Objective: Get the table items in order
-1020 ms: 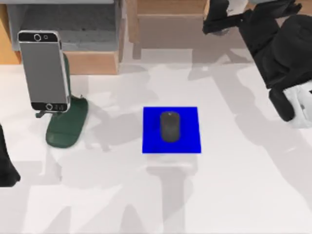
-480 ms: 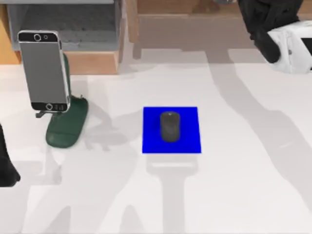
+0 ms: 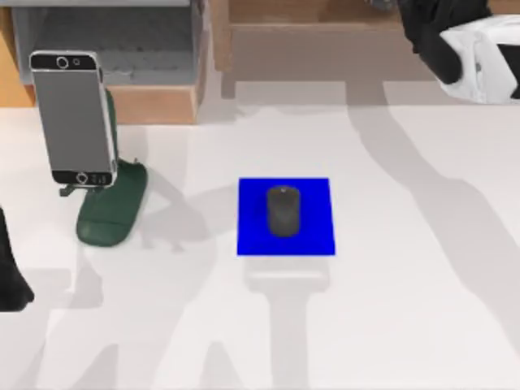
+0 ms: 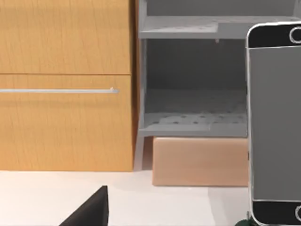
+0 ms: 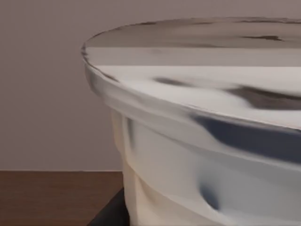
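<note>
Right arm, withdrawn to the worktop's [image 3: 422, 325] far right corner, its pincer state indeterminable, milk tea cup [image 5: 202, 141] close before its wrist camera; smartphone [image 3: 73, 118] on stand [image 3: 110, 213], mouse [image 3: 283, 210] on mat [image 3: 317, 236], both apparently done.

Phone [image 3: 71, 118]: grey screen, black bezels, on a dark green stand [image 3: 111, 210]. Mouse [image 3: 283, 210]: dark grey, on a plain blue mat [image 3: 317, 236]; table [image 3: 406, 309] plain white. Cup [image 5: 211, 155]: clear, beige contents.
</note>
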`<state>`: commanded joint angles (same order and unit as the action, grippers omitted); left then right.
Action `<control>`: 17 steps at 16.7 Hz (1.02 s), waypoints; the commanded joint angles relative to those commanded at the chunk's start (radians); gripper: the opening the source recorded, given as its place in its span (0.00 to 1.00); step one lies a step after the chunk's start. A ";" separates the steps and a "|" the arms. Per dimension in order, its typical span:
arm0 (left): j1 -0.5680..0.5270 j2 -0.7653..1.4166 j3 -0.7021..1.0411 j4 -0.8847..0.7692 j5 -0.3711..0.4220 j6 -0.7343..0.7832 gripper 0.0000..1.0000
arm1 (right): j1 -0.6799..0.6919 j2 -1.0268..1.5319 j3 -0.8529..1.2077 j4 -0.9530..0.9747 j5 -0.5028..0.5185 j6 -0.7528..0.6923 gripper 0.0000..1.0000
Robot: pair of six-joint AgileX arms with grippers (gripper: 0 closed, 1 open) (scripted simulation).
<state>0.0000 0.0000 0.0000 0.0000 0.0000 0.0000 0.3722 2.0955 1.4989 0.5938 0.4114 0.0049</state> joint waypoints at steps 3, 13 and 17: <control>0.000 0.000 0.000 0.000 0.000 0.000 1.00 | 0.005 -0.004 -0.003 0.002 -0.002 0.002 0.00; 0.000 0.000 0.000 0.000 0.000 0.000 1.00 | 0.000 0.000 0.000 0.000 0.000 0.000 0.30; 0.000 0.000 0.000 0.000 0.000 0.000 1.00 | 0.000 0.000 0.000 0.000 0.000 0.000 0.60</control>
<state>0.0000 0.0000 0.0000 0.0000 0.0000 0.0000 0.3722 2.0954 1.4989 0.5938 0.4114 0.0049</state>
